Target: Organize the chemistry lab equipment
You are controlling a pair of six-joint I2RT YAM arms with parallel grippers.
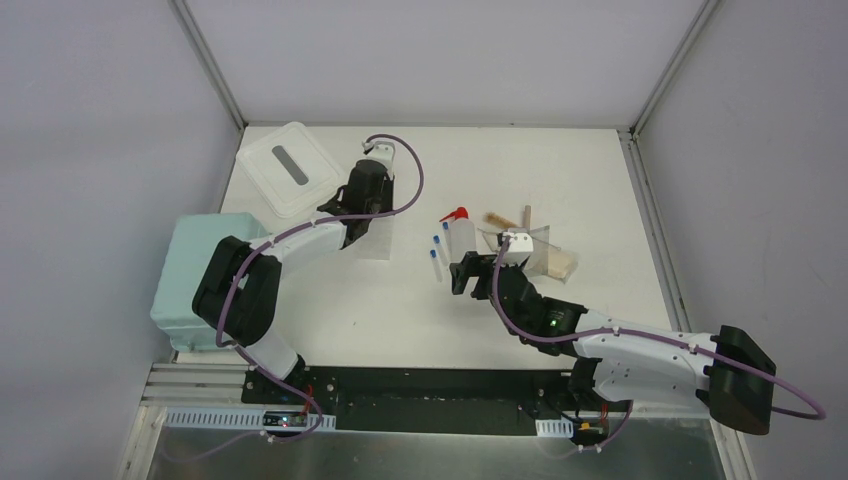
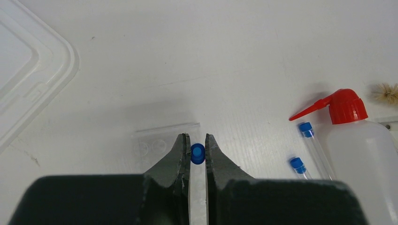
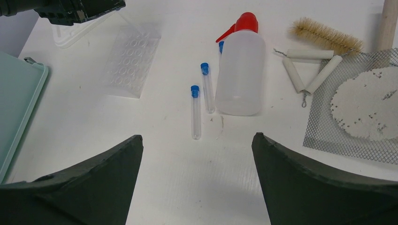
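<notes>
White-&-black L arm [image 1: 310,243] + R arm [image 1: 650,357], purple cables [image 1: 420,175], dark tapered fingers [image 3: 94,187], green LED [image 1: 553,322] on R.

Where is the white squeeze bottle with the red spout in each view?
Top external: squeeze bottle mid-table, right of centre.
Left wrist: bottle at the right edge, cut off.
Right wrist: bottle upper centre.
Shared landmark: blue-capped tubes lying just left of it in all three.

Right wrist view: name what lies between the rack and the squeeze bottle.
Three blue-capped tubes lie flat there, one partly behind the bottle; the right wrist view shows them.
</notes>
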